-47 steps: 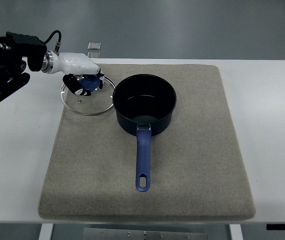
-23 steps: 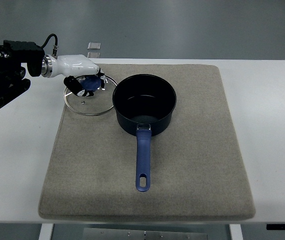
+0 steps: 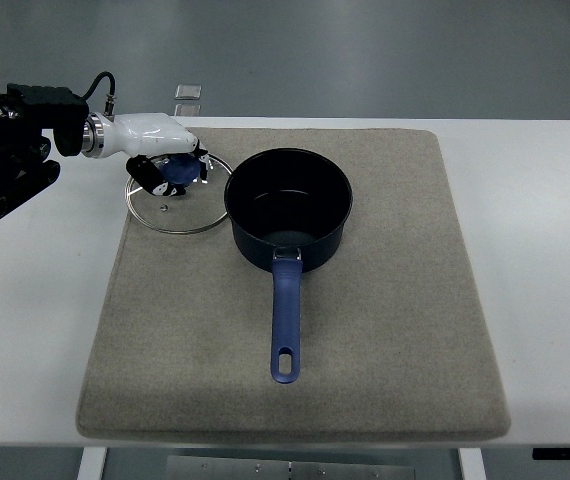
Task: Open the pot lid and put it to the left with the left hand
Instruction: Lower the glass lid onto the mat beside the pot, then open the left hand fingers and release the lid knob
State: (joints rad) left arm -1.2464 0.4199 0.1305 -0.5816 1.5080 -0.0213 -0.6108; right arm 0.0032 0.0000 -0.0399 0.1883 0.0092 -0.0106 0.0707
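A glass pot lid [image 3: 181, 207] with a metal rim lies flat on the grey mat [image 3: 395, 330], just left of the dark blue pot [image 3: 317, 236] and touching or nearly touching its wall. My left hand [image 3: 170, 165] comes in from the left edge. Its dark fingers are curled around the lid's blue knob [image 3: 179, 174]. The pot stands uncovered and looks empty. Its blue handle [image 3: 285, 320] points toward the near edge. The right arm does not show.
The mat covers most of the white table [image 3: 545, 250], with bare white strips on both sides. A small shiny square object [image 3: 188, 92] sits beyond the table's far edge. My left arm's black housing [image 3: 10, 140] hangs over the table's left part.
The left hand and arm have barely moved over the lid. The lid has stayed beside the pot. The pot has not moved.
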